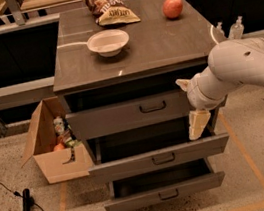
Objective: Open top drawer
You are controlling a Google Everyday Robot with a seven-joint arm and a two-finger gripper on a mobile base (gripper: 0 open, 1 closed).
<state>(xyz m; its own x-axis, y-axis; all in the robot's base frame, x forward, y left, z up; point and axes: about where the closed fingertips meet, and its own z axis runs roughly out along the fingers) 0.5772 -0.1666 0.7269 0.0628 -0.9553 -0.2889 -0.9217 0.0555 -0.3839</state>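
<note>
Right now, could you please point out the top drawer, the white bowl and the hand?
top drawer (pixel 124 116), camera view, left half of its grey front panel.
white bowl (pixel 108 41), camera view, middle of its hollow.
hand (pixel 189 110), camera view, midway between its fingertips, at the top drawer's right end.

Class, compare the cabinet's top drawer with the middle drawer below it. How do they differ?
The top drawer has a taller front, the middle drawer a shallower one. The top is slightly out, the middle further. The gripper hangs by their right ends. Both are grey with dark central handles.
</note>
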